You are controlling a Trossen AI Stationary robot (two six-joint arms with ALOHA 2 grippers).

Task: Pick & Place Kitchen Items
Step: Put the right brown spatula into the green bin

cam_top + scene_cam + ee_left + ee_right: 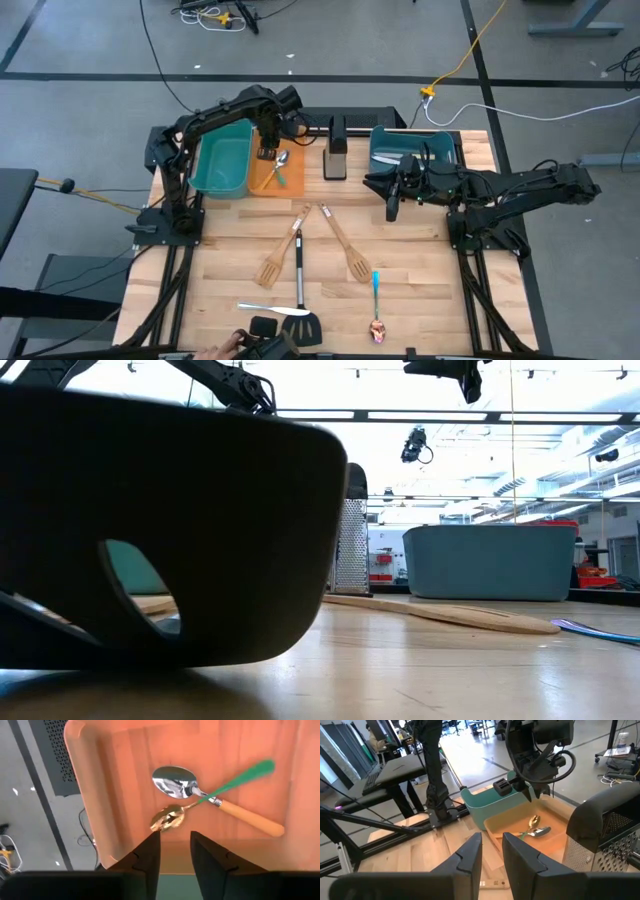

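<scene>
Two spoons lie crossed on the floor of the orange bin: a gold spoon with a green handle and a silver spoon with an orange handle. My left gripper hangs open just above them, pointing down, with nothing between its fingers. My right gripper waits slightly open in front of the blue bin, holding nothing. Loose on the table lie two wooden spatulas, a black turner, a silver knife and a blue-handled copper spoon.
A teal bin stands left of the orange one and a steel grater right of it. A person's hand shows at the table's near edge beside a dark object. The turner's head blocks much of the low view.
</scene>
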